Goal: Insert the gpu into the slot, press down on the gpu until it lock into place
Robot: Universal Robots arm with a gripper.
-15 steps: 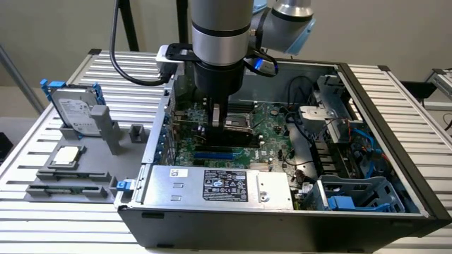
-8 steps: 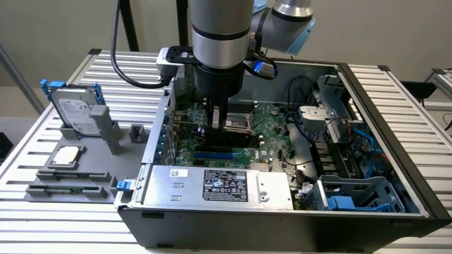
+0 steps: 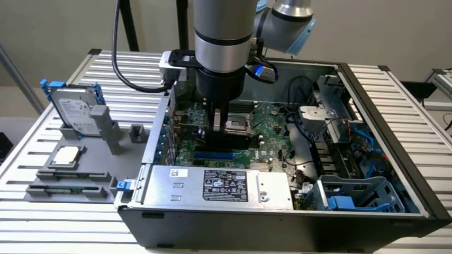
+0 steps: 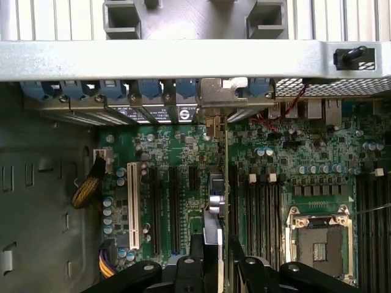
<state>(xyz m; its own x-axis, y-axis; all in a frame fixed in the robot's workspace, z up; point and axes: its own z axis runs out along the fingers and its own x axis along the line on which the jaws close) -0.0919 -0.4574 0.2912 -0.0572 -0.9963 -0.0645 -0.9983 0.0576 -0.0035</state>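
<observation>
The gpu [image 3: 232, 138], a black-covered card, stands on edge over the green motherboard [image 3: 272, 124] inside the open computer case. My gripper [image 3: 218, 125] reaches straight down from the arm and is shut on the card's upper edge. In the wrist view I look down along the gpu [image 4: 221, 183], a thin line running to its silver end bracket [image 4: 217, 97] at the case's rear wall. The black fingers [image 4: 197, 259] flank the card. The bright-blue slot [image 3: 213, 156] shows just under the card's lower edge. I cannot tell whether the card's edge sits in it.
A grey hard drive with blue rails [image 3: 74, 111] stands in a grey fixture at the exterior view's left. The silver power supply [image 3: 219, 185] fills the case front. A CPU socket [image 4: 317, 244] and black memory slots [image 4: 372, 220] lie beside the card. Cables and a drive cage [image 3: 353, 196] crowd the right.
</observation>
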